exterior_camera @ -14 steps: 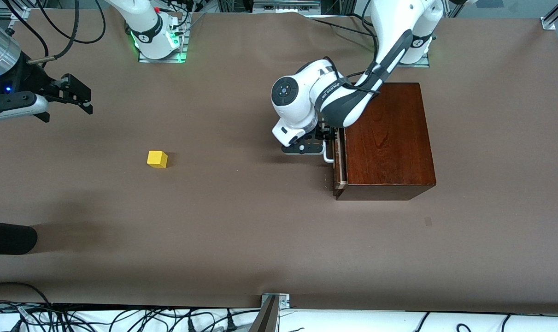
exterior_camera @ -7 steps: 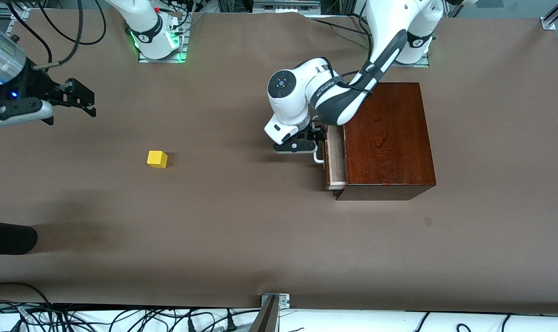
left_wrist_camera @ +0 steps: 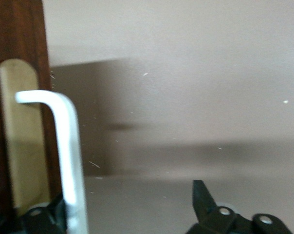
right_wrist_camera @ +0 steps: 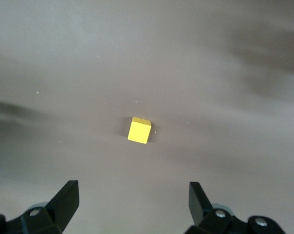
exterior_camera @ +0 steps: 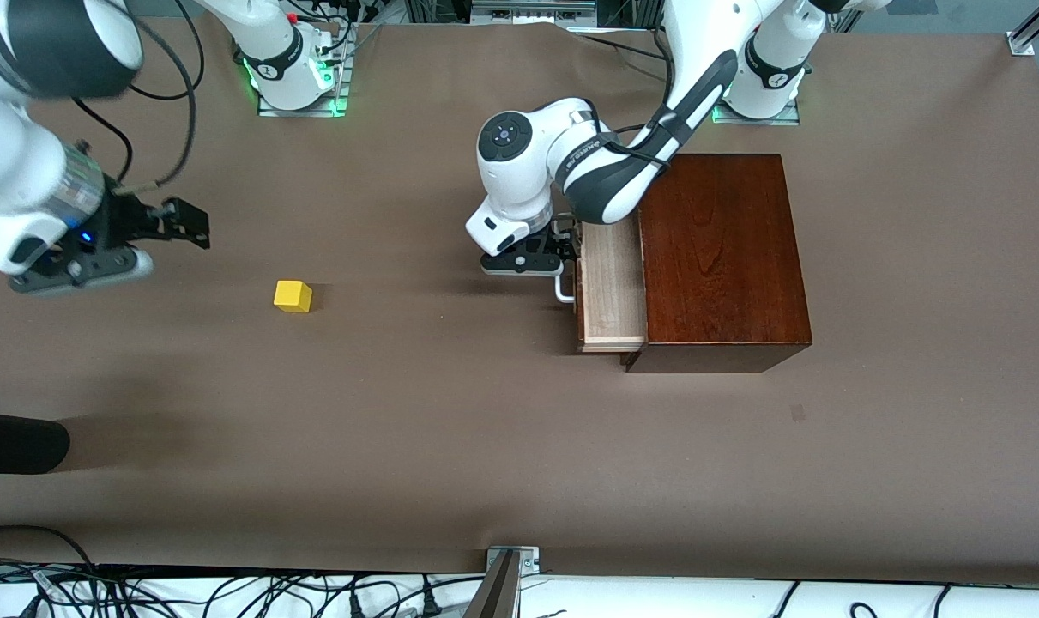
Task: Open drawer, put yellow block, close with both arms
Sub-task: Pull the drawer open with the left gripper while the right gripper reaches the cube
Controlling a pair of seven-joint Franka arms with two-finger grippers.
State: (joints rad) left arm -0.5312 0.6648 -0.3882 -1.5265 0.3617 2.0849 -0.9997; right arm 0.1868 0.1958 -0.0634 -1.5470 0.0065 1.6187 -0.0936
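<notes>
Two grippers are at work. The left gripper (exterior_camera: 560, 257) is at the white handle (exterior_camera: 562, 290) of the drawer (exterior_camera: 609, 287); in the left wrist view one finger (left_wrist_camera: 45, 217) lies against the bar while the other stands well apart, so the jaws are spread and hooking, not clamping. The pale tray stands partly out of the mahogany box (exterior_camera: 721, 257). The right gripper (exterior_camera: 172, 225) hangs over bare table near the right arm's end, jaws wide, and its wrist view looks down on the yellow block (right_wrist_camera: 139, 130). That block (exterior_camera: 292, 296) sits alone on the brown table (exterior_camera: 450, 429), well apart from the drawer. Judged a light, rigid cube with plain flat faces, it should take a pinch across two opposing sides; smooth faces may slip if gripped off-centre. Open room surrounds it on every side. The tray opening looks narrow beside the box edge, and the left arm's wrist crowds it, so clearance for the drop appears limited.
</notes>
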